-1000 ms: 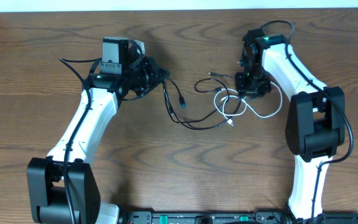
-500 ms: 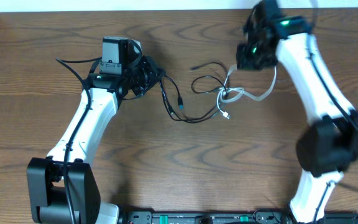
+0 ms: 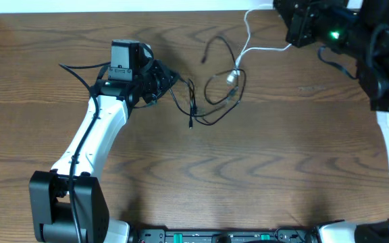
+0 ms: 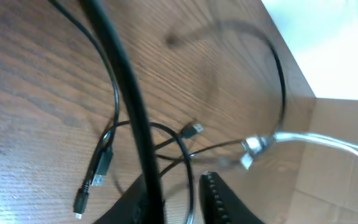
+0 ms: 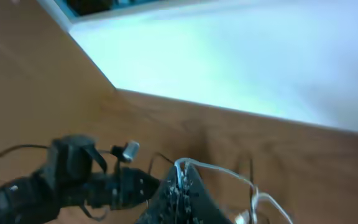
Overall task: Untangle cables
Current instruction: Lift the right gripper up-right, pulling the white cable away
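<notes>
Your right gripper [image 5: 179, 180] is clamped on the white cable [image 3: 269, 48], upper right overhead. Your left gripper's [image 4: 180, 199] fingers stand slightly apart. The black cable [image 4: 115, 99] loops upper centre on the table [image 3: 248, 169].

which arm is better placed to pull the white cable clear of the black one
Right. The right gripper is shut on the white cable, which runs stretched from the tangle toward the table's far edge. The left gripper has its jaws apart beside the black cable.
</notes>
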{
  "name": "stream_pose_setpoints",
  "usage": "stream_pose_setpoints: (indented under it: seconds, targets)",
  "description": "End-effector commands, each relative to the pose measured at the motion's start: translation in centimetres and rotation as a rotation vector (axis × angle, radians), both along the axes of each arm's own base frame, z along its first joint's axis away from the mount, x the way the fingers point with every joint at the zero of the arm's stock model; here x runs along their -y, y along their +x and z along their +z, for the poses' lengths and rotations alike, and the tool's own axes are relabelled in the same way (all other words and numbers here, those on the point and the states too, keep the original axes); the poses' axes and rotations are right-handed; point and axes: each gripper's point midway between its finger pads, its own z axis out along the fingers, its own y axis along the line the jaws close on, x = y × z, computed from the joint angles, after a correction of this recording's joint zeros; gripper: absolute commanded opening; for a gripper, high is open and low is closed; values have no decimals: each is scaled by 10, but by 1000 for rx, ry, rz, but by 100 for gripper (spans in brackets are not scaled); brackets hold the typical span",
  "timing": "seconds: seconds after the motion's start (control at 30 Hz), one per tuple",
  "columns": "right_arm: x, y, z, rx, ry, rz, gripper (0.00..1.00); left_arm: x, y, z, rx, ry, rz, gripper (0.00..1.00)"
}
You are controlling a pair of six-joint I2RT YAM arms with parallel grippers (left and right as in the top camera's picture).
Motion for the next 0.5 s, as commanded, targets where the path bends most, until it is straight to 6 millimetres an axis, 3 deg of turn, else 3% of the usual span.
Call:
stream_pose_setpoints:
  seconds: [0.0, 0.1, 0.2, 0.3, 0.37, 0.47]
  targets:
    - [15, -6, 23, 61, 34, -38, 1, -2, 2, 2, 10, 15, 7, 32]
    - [29, -7, 44, 142, 44, -80, 1, -2, 3, 2, 11, 17, 9, 38]
    - [55, 6, 63, 238, 21, -212, 1, -5, 4, 0, 12, 33, 22, 41]
    - [80, 24, 65, 291, -63, -372, 1, -5, 4, 0, 13, 34, 23, 44]
    - [89, 40, 49, 259, -113, -435, 1, -5, 4, 0, 13, 35, 24, 44]
    - [85, 66, -8, 97, -177, -418, 1, -5, 5, 0, 14, 35, 24, 44]
